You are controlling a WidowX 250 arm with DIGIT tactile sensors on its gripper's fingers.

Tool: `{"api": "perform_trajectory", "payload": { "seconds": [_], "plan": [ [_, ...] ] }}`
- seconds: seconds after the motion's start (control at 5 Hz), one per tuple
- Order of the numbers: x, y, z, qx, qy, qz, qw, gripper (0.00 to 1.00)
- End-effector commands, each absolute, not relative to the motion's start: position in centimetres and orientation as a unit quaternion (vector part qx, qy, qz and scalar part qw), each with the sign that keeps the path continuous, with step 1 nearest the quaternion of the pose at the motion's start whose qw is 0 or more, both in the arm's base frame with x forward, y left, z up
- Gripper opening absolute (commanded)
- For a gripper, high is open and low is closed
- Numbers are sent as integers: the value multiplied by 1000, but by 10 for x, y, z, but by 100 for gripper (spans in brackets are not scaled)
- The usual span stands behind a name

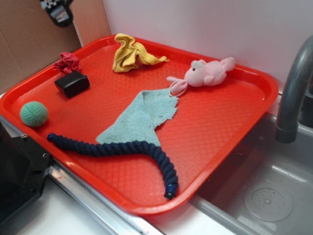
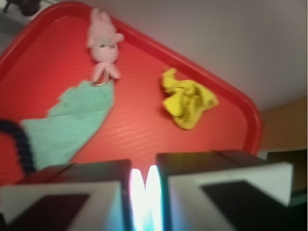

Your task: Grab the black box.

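Note:
The black box (image 1: 72,83) lies flat on the red tray (image 1: 205,147), near its far left corner, between a dark red cloth wad (image 1: 67,62) and a green knitted ball (image 1: 34,113). My gripper (image 1: 57,11) hangs high above the tray's far left edge, well apart from the box and partly cut off by the frame. In the wrist view its two fingers (image 2: 86,192) stand almost together with only a thin bright slit between them and nothing held. The box does not show in the wrist view.
On the tray lie a yellow rag (image 1: 131,53), a pink plush toy (image 1: 208,72), a teal cloth (image 1: 142,117) and a dark blue rope (image 1: 122,149). A grey faucet (image 1: 293,93) and a sink basin (image 1: 264,196) are to the right. A white wall stands behind.

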State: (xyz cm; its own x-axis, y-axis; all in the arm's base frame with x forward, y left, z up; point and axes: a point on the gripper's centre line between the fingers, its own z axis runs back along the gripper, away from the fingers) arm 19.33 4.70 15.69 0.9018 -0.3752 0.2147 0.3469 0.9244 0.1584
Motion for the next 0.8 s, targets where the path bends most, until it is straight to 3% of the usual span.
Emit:
{"api": "perform_trajectory", "payload": {
  "seconds": [0.0, 0.4, 0.6],
  "plan": [
    [181, 112, 95, 55, -68, -132, 987, 100],
    [189, 96, 49, 22, -47, -148, 988, 100],
    [195, 89, 36, 26, -44, -150, 987, 100]
  ]
}}
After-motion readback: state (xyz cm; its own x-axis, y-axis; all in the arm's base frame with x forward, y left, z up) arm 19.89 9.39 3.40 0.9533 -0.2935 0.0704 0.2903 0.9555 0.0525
